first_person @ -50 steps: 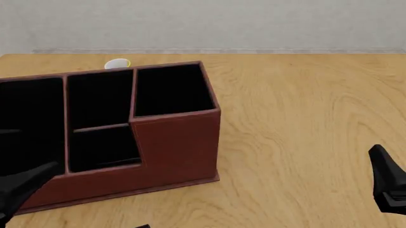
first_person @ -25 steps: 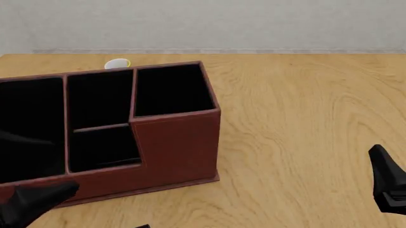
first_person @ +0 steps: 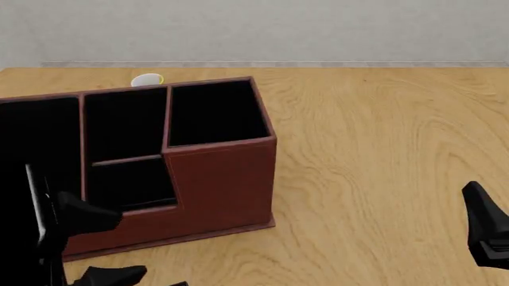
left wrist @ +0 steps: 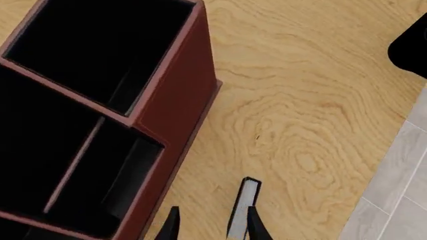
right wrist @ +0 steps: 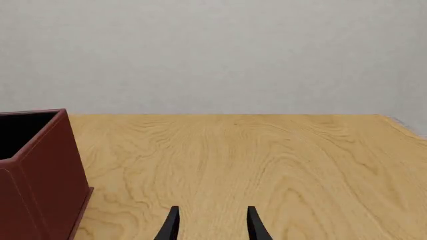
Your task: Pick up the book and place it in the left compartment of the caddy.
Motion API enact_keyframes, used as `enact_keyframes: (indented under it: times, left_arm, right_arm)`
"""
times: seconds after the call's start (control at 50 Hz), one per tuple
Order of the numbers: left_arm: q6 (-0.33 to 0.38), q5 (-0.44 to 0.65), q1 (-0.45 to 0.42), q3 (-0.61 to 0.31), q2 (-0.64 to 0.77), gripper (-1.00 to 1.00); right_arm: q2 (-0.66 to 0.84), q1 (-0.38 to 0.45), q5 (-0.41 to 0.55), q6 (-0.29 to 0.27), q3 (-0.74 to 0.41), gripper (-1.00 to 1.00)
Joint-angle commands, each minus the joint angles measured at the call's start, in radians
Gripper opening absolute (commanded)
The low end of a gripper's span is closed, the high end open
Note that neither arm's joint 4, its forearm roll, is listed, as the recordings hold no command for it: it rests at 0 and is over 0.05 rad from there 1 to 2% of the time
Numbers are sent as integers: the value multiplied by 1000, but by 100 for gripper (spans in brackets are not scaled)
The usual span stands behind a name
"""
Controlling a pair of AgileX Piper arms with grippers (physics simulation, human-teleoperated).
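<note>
The reddish-brown caddy (first_person: 223, 179) stands at the left of the table and also shows in the left wrist view (left wrist: 180, 95). Its long left compartment (first_person: 40, 137) is black-lined and partly covered by my left arm. The book (first_person: 33, 202) stands on edge in front of the caddy, white page strip showing. In the left wrist view the book (left wrist: 241, 207) lies between the fingers, against one fingertip (left wrist: 255, 225), above bare table beside the caddy. My left gripper (left wrist: 213, 227) has its jaws wide apart. My right gripper (right wrist: 213, 227) is open and empty, low at the right (first_person: 485, 232).
A small white and yellow round thing (first_person: 148, 79) sits behind the caddy. The table's edge and grey floor (left wrist: 400, 175) show in the left wrist view. The tall square section (first_person: 214, 113) and two small sections (first_person: 127, 155) are dark inside. A pale wall (first_person: 254, 30) backs the table.
My left gripper has moved to the right in front of the caddy's left end. The right gripper has not moved.
</note>
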Motion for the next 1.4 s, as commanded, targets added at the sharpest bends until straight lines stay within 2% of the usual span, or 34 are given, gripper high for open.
enact_keyframes:
  times: [0.02, 0.1, 0.16, 0.48, 0.72, 1.4]
  left_arm:
    - [-47, -58, -54, 62, 37, 100]
    - [-72, -77, -77, 78, 52, 100]
    - [-61, -80, -77, 84, 51, 100]
    - [-106, -110, -125, 108, 76, 100]
    - [-127, -174, -151, 150, 124, 100]
    - [-185, -315, -179, 217, 242, 100]
  right_arm:
    - [-4, 0, 3, 1, 1, 100]
    - [-4, 0, 3, 0, 1, 100]
    - [-4, 0, 3, 0, 1, 100]
    - [-4, 0, 3, 0, 1, 100]
    - [-5, 0, 3, 0, 1, 100]
    - [-4, 0, 3, 0, 1, 100]
